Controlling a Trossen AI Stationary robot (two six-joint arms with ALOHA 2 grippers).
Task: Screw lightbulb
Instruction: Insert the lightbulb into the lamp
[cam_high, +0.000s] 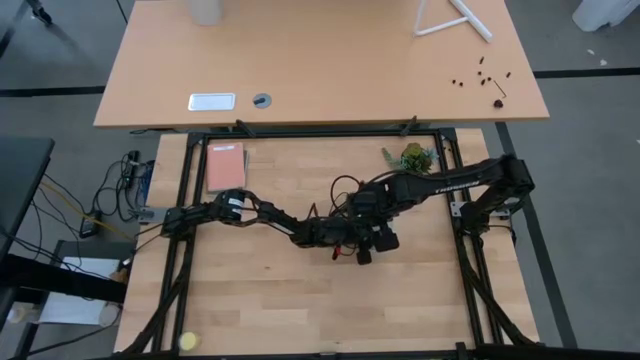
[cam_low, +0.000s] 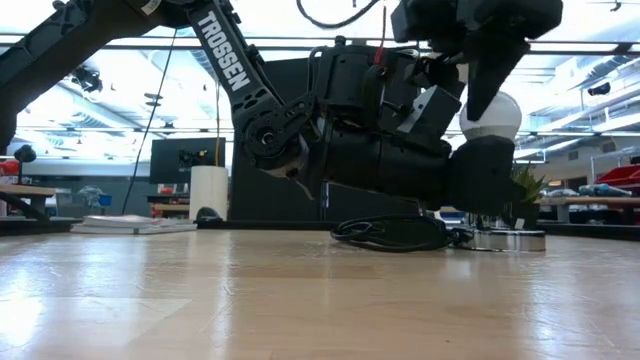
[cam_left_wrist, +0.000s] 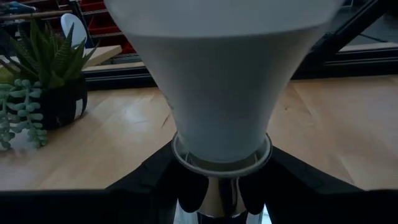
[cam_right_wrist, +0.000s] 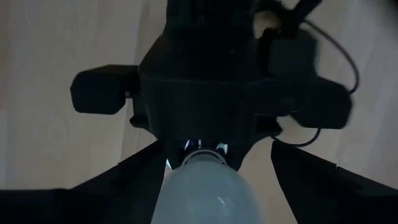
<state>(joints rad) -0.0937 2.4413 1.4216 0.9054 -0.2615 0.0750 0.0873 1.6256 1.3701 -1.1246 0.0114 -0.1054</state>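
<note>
You are in the middle of turning the lightbulb (cam_left_wrist: 221, 81) into its socket. Let the left tool (cam_left_wrist: 221, 193) keep the socket steady at the neck, and do not push sideways, because the thread can go crooked. The right tool (cam_right_wrist: 199, 186) should take the glass gently, turn a little, let go, and take it again.

The left tool is about half closed. In its wrist view its two dark fingers (cam_left_wrist: 149, 186) sit close on both sides of the metal part under the bulb's collar, so I judge it clamps the socket there.

The right tool comes from above. Its fingers (cam_right_wrist: 124, 180) stand wide on both sides of the white globe, with a gap on at least one side, so I judge it open, not gripping.

The lightbulb stands upright between the right tool's fingers, directly above the left tool, near the middle of the desk (cam_high: 300, 310).
</note>
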